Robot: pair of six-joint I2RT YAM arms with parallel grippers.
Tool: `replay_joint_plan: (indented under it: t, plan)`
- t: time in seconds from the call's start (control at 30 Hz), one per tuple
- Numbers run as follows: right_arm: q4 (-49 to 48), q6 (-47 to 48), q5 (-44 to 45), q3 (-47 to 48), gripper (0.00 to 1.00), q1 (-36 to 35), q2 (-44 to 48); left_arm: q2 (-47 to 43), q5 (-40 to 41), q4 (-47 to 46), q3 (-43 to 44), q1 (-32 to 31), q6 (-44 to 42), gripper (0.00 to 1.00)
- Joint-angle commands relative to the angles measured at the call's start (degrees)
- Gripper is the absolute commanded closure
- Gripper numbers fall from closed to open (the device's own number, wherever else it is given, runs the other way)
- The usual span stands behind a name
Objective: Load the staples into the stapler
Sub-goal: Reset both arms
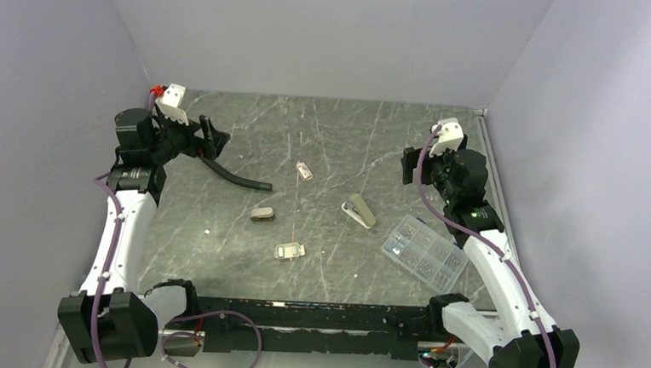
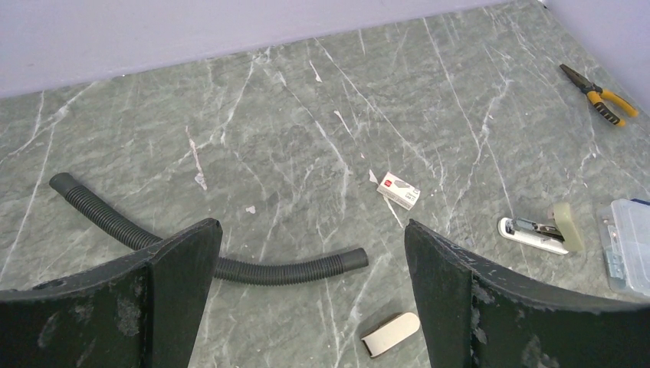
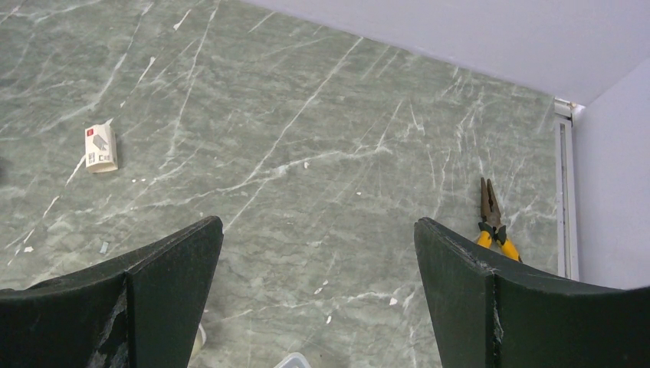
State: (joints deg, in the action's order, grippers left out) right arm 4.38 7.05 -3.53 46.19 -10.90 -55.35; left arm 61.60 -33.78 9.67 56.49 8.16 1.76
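The stapler (image 1: 359, 212) lies on the marble table right of centre, olive-grey arm over a white base. In the left wrist view the stapler (image 2: 540, 230) sits at the right with its metal channel showing. A small white box with a red mark (image 1: 304, 171), apparently the staples' box, lies farther back; both wrist views show this box (image 2: 399, 190) (image 3: 100, 147). My left gripper (image 1: 214, 137) hovers open at the back left, well away from both; its fingers (image 2: 313, 226) hold nothing. My right gripper (image 1: 409, 165) hovers open at the back right, empty (image 3: 317, 222).
A black corrugated hose (image 1: 235, 177) lies under the left gripper. A small beige piece (image 1: 262, 214) and a small pale box (image 1: 290, 251) lie near the centre. A clear compartment box (image 1: 425, 251) sits right of the stapler. Yellow-handled pliers (image 3: 490, 218) lie by the back right wall.
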Motion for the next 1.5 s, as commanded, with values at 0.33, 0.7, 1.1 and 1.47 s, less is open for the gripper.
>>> replay_joint_plan:
  t: [0.33,0.7,1.1,1.47]
  plan:
    - [-2.8,0.0,-1.0,0.0,0.00,0.4,1.4,-0.7,-1.7,-2.2,-0.2,0.6,0.9,0.05]
    - [-2.7,0.0,-1.0,0.0,0.00,0.4,1.3,-0.5,-1.9,-2.4,-0.2,0.7,1.0,0.05]
    - [-2.6,-0.1,3.3,0.8,0.00,0.4,-0.6,0.4,1.3,-2.5,-0.3,0.9,1.1,0.05]
    - [-3.6,-0.1,3.4,0.4,0.00,0.5,3.2,0.7,-2.4,-6.3,-2.0,1.3,1.7,0.05]
